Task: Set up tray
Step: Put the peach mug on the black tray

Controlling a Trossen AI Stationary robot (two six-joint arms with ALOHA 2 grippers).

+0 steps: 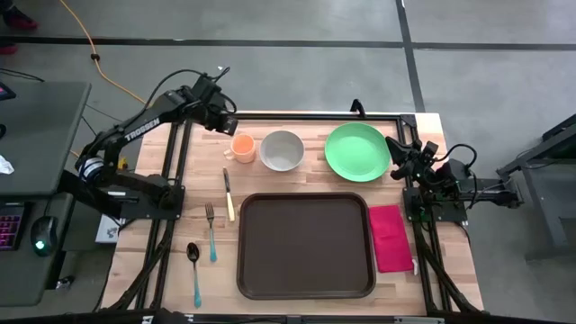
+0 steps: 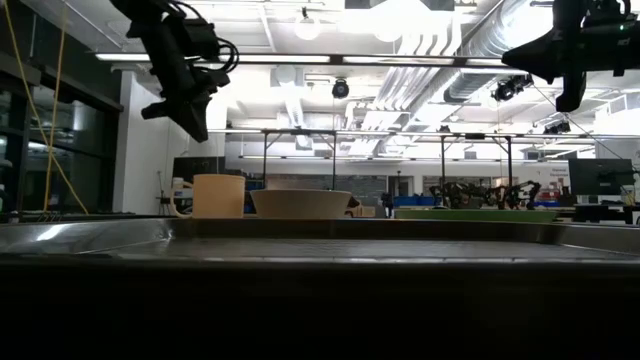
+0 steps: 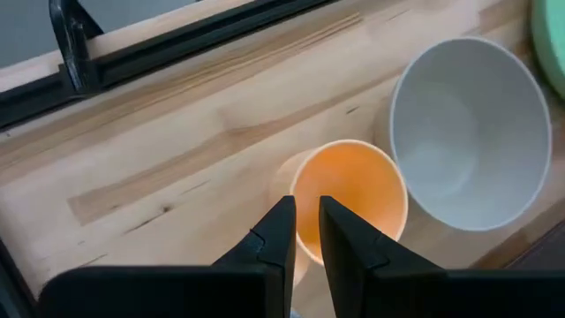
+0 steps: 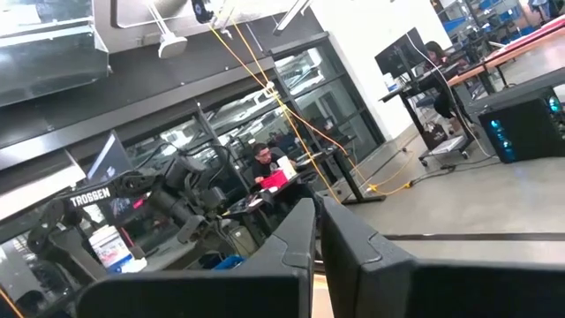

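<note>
tray (image 2: 320,240): in the low view its far rim shows too, its floor just a strip
green plate (image 3: 552,35): cut off by the left wrist picture's edge
orange cup (image 3: 349,199): near side hidden behind the left gripper (image 3: 306,231) fingers

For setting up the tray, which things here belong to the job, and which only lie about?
Belong: tray, green plate, white bowl, orange cup, knife, fork, spoon, magenta napkin.
Lying about: keyboard, computer mouse.
</note>
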